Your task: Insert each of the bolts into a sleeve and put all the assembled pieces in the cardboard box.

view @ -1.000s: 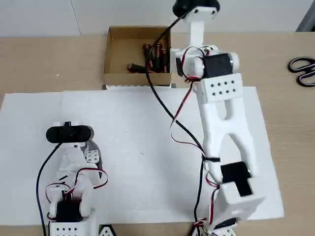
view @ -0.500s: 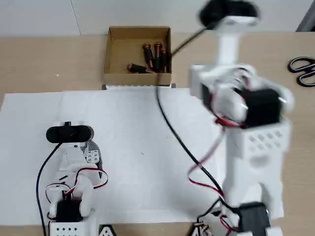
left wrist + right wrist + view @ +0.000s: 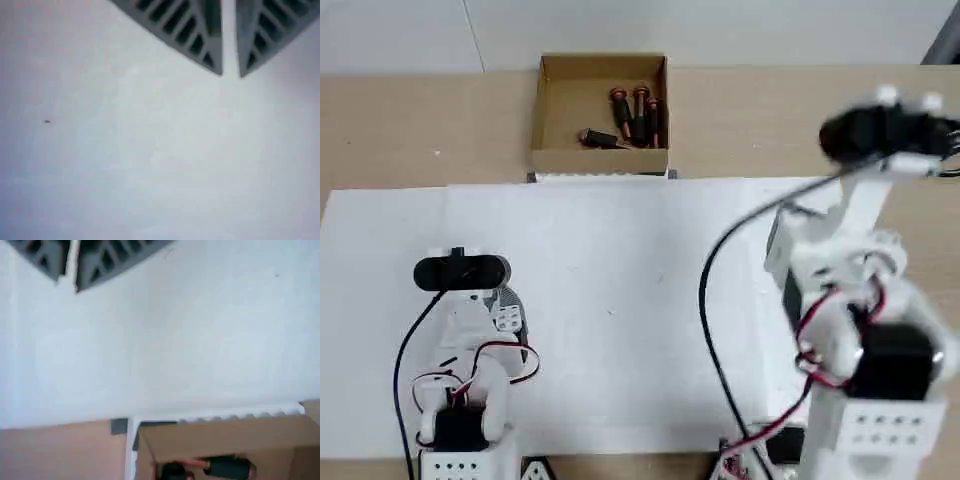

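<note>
The cardboard box (image 3: 552, 110) stands at the back of the table, and several dark bolt-and-sleeve pieces (image 3: 632, 118) lie in its right half. In the right wrist view the box (image 3: 225, 436) shows a short way off, with two pieces (image 3: 220, 467) inside. My right gripper (image 3: 66, 284) hovers over the white sheet, shut, nothing between its fingers. The right arm (image 3: 860, 300) is still drawing back toward the front right. My left gripper (image 3: 230, 74) is shut and empty just above the sheet. The left arm (image 3: 470, 360) is folded at the front left.
A large white sheet (image 3: 610, 300) covers the middle of the table, bare between the two arms. Black cables (image 3: 705, 300) trail across it from the right arm. Bare wood (image 3: 420, 110) surrounds the box.
The right arm is drawing back from the cardboard box toward the front right of the table. The left arm has kept still.
</note>
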Available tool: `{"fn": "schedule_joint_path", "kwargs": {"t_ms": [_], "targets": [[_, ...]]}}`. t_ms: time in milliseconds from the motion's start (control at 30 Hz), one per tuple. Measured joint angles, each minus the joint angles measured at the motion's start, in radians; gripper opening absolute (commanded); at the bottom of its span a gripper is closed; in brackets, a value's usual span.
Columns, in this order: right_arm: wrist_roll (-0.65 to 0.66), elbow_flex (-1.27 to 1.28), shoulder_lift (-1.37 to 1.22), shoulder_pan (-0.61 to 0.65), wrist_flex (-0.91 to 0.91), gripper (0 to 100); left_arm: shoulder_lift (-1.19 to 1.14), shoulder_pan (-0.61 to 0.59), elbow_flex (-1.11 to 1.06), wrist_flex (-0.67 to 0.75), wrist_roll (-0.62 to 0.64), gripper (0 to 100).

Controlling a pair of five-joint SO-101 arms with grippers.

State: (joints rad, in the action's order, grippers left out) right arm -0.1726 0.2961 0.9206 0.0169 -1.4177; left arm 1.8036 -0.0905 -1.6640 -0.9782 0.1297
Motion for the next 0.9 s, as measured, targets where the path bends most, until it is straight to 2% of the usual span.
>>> {"fn": "schedule_joint_path", "kwargs": {"t_ms": [167, 367, 667, 900], "targets": [[0.002, 0.465, 0.273, 0.006, 0.189, 0.4, 0.000, 0.000, 0.000, 0.000, 0.000, 1], [0.006, 0.890, 0.551, 0.068, 0.302, 0.4, 0.000, 0.000, 0.000, 0.000, 0.000, 1], [0.049, 1.209, 0.868, 0.074, 0.325, 0.4, 0.000, 0.000, 0.000, 0.000, 0.000, 1], [0.066, 1.313, 0.879, 0.074, 0.327, 0.4, 0.000, 0.000, 0.000, 0.000, 0.000, 1]]}}
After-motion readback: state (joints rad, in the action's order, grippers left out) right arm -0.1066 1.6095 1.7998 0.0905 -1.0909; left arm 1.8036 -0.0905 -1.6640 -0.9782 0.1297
